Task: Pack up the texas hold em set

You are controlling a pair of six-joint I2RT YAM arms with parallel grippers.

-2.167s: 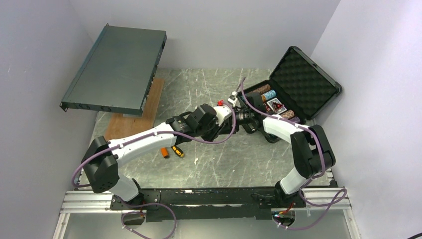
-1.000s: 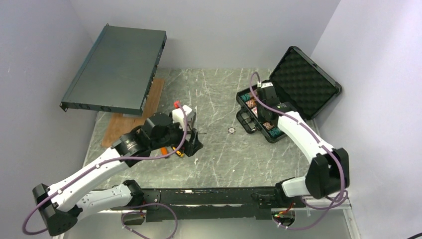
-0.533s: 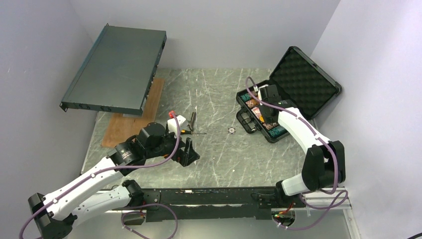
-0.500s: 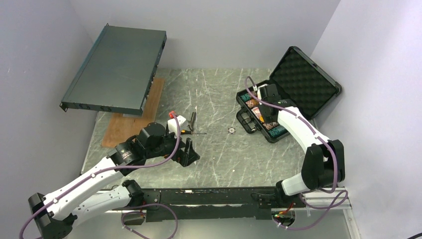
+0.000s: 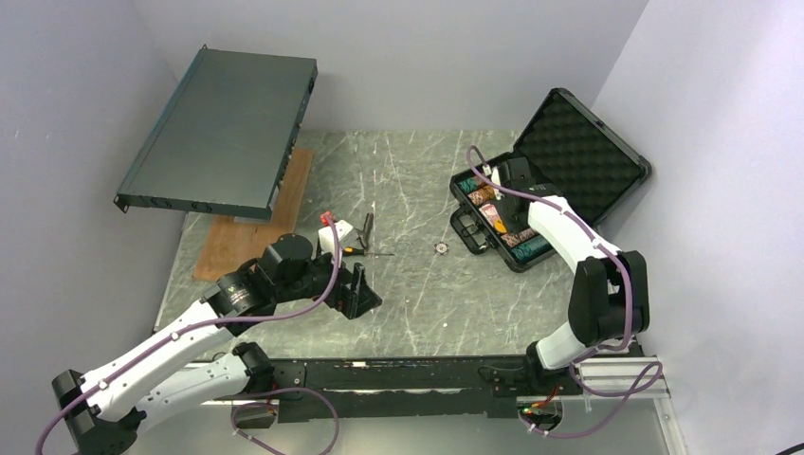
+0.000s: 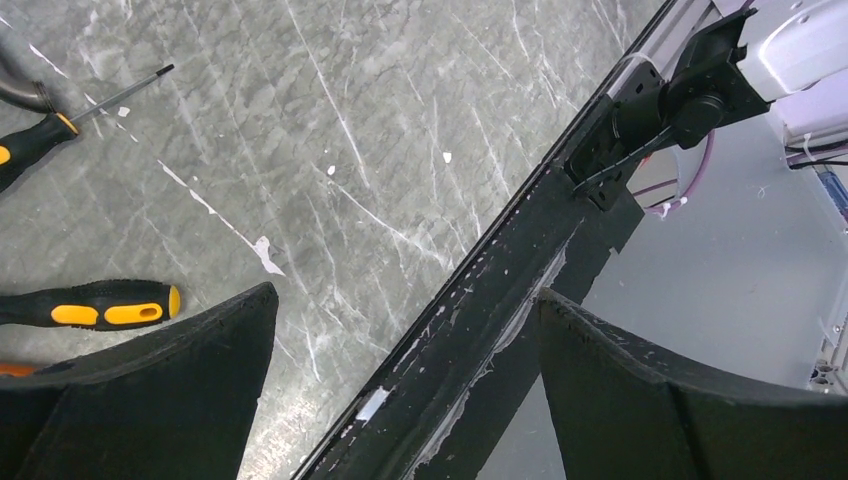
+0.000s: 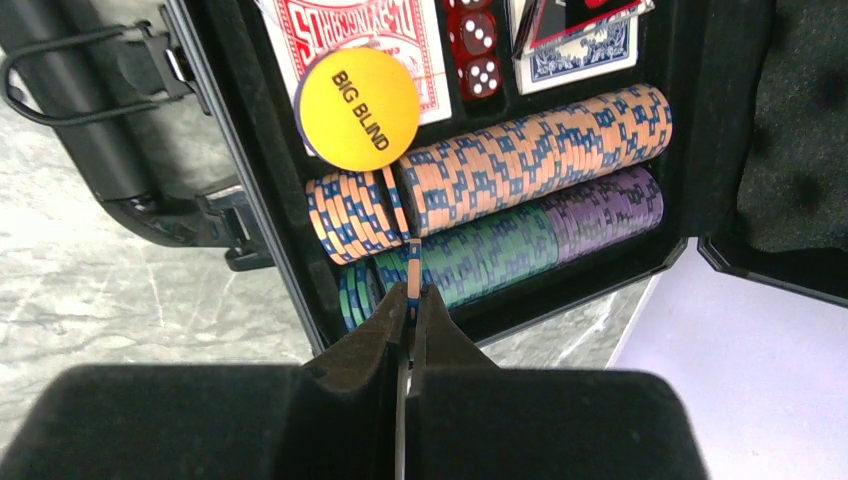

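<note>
two right fingers (image 7: 340, 400) pinch orange chip (image 7: 413, 265) edge-on; left fingers (image 6: 150, 390) wide apart.

The black case (image 5: 580, 156) is lying open, lid tilting back. Orange chips (image 7: 540, 160), green chips (image 7: 480, 255) and purple chips (image 7: 605, 205) are sitting edge-on in rows beside the red deck (image 7: 340, 25), blue deck (image 7: 590, 42) and dice (image 7: 480, 55); a yellow BIG BLIND button (image 7: 358, 108) is overlapping the red deck; one striped chip (image 7: 412, 265) is standing pinched in the right gripper (image 7: 410, 300)
</note>
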